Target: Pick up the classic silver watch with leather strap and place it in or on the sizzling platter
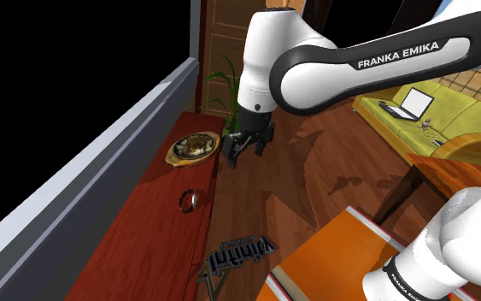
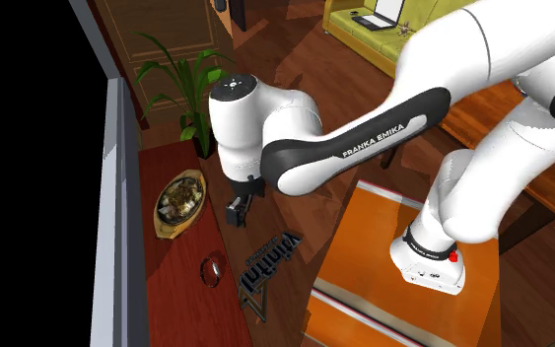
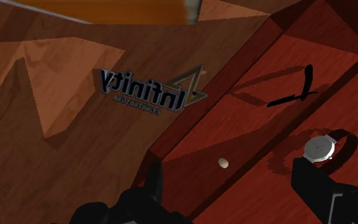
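While the gripper was held open with nothing between its fingers, the watch, silver-faced on a dark strap, was seen lying flat on the dark red surface. In the shoulder view it was placed at six o'clock of the platter, apart from it, and the gripper at three o'clock of the platter.

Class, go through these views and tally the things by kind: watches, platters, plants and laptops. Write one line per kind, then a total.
Watch: 1
Platter: 1
Plant: 1
Laptop: 1
Total: 4
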You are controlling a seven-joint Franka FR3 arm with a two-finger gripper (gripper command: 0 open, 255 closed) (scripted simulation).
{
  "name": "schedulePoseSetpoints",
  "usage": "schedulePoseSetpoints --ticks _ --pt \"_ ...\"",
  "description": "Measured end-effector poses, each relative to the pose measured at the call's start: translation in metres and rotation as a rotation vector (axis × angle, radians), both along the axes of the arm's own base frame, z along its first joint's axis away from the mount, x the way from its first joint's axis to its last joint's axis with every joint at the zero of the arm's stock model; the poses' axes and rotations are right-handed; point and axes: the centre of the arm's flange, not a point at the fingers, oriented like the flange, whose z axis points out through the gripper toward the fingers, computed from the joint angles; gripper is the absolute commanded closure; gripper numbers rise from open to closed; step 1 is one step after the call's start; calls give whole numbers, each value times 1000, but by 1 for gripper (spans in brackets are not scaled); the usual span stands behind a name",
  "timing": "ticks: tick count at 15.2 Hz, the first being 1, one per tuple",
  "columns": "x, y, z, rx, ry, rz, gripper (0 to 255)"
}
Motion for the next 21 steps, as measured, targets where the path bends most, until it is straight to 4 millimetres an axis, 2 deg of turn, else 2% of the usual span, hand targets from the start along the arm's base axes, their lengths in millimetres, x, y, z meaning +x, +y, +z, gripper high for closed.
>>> schedulePoseSetpoints --ticks 12,21 --pt "68 116 -62 21 -17 -28 0" --pt "74 120 -104 21 -18 -30 0"
